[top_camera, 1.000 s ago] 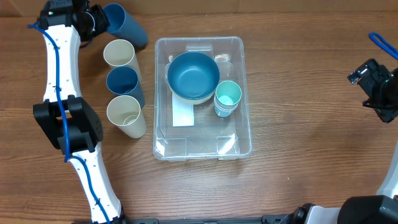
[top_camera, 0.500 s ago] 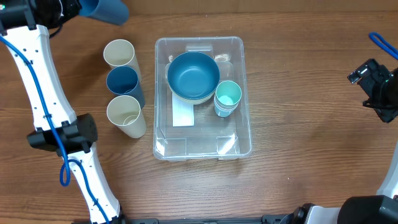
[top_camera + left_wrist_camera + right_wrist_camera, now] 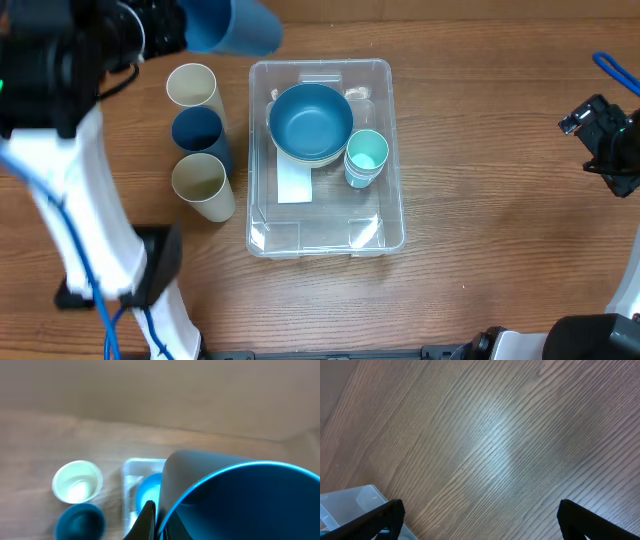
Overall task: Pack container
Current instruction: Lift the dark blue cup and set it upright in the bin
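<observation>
The clear container sits mid-table with a white label on its base. It holds a blue bowl and a teal cup. My left gripper is shut on the rim of a blue cup and holds it raised on its side, above the table left of the container's far corner. In the left wrist view the blue cup fills the lower right of the frame, with a finger against its rim. My right gripper is open and empty at the far right; its fingers are spread over bare wood.
Three cups stand in a column left of the container: cream, dark blue, cream. A blue cable loop lies at the right edge. The container's corner shows in the right wrist view.
My left arm has lifted the blue cup off the table at the far left and swung it up and to the right toward the container. The right arm has not moved.
</observation>
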`<control>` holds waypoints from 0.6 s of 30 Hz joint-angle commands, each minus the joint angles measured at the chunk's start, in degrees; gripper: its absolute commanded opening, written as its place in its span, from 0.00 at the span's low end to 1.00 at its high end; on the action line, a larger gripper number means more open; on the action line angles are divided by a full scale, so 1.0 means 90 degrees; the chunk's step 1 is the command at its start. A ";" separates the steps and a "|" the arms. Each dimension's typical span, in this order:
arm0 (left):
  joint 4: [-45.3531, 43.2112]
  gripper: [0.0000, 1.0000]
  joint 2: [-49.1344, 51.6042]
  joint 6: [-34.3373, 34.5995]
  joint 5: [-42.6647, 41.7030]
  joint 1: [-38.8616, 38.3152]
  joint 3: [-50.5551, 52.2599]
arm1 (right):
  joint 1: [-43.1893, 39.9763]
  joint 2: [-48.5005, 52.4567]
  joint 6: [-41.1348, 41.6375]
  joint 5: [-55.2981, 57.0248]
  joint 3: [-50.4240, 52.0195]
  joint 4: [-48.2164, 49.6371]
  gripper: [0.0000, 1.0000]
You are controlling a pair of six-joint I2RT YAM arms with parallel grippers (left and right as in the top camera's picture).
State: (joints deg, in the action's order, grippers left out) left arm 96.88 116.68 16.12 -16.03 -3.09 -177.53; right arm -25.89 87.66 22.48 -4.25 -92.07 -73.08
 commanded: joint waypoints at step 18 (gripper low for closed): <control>-0.0192 0.04 -0.1331 -0.0117 0.1817 -0.2319 0.5615 | -0.0019 -0.0034 0.0029 0.0007 -0.0063 0.0015 1.00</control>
State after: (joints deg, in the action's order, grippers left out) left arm 96.49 106.08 15.92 -4.05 -21.32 -133.62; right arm -25.89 87.66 22.50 -4.25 -92.07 -73.14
